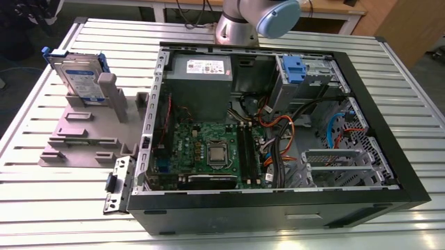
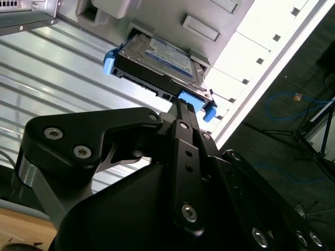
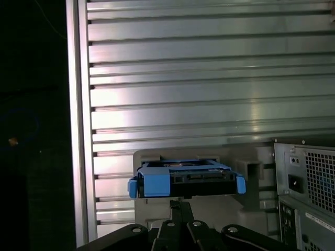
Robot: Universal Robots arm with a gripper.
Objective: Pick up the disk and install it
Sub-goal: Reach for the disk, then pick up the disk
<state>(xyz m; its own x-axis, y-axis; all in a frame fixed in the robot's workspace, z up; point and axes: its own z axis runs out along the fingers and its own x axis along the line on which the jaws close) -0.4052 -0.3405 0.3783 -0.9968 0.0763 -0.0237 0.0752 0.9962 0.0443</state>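
Disk (image 1: 78,78) stands on edge in the grey holder (image 1: 76,133), upper left of the exterior view, label face towards the camera and blue carrier bracket showing along its upper edge and at both corners. The holder sits on the slotted aluminium table (image 1: 41,208), just beside the open computer case (image 1: 278,211), which takes up the centre and right of that view. Inside the case: power supply (image 1: 201,67) at upper centre, motherboard (image 1: 208,148) below it, and a blue drive carrier (image 1: 292,67) in the bay at upper right. A section of the arm (image 1: 257,18) is at top centre of the exterior view, behind the case. In the second wrist view the gripper (image 2: 183,107) points at the connector edge of the disk, its tip overlapping the blue bracket. Whether it is touching, I cannot tell. Its black fingers are drawn together with nothing between them. In the first wrist view the same fingertips (image 3: 179,205) sit just short of the disk's blue-framed edge, with the case's rear panel beside.
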